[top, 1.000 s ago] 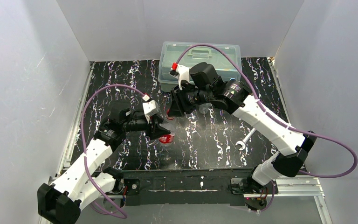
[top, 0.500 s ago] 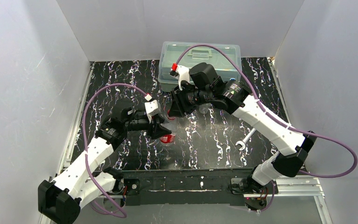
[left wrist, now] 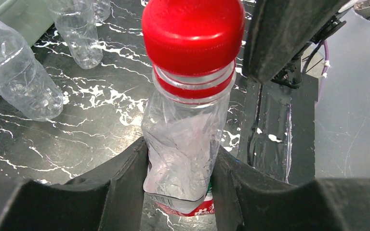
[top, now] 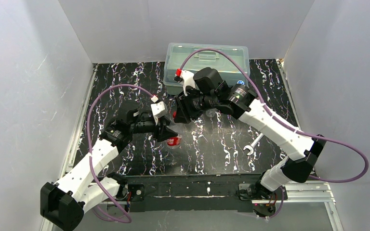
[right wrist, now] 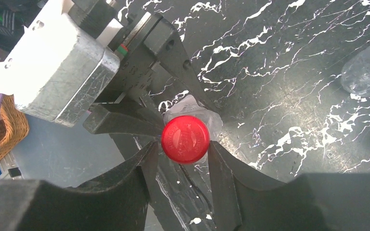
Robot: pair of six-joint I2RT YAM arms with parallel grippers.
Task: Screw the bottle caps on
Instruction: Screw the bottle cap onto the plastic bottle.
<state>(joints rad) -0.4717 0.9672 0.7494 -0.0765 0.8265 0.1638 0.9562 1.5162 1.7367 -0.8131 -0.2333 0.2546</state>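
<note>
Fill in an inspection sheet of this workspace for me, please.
Surface: black table with white veining.
Job's things: red cap sits on the red-label bottle; another clear bottle beyond.
Clutter: wrench, lidded box.
Grippers: left gripper, jaws shut on the red-label bottle; right gripper, jaws flank the red cap, contact unclear.
Cables: a purple cable loops off each arm.
Surroundings: white walls on three sides.
</note>
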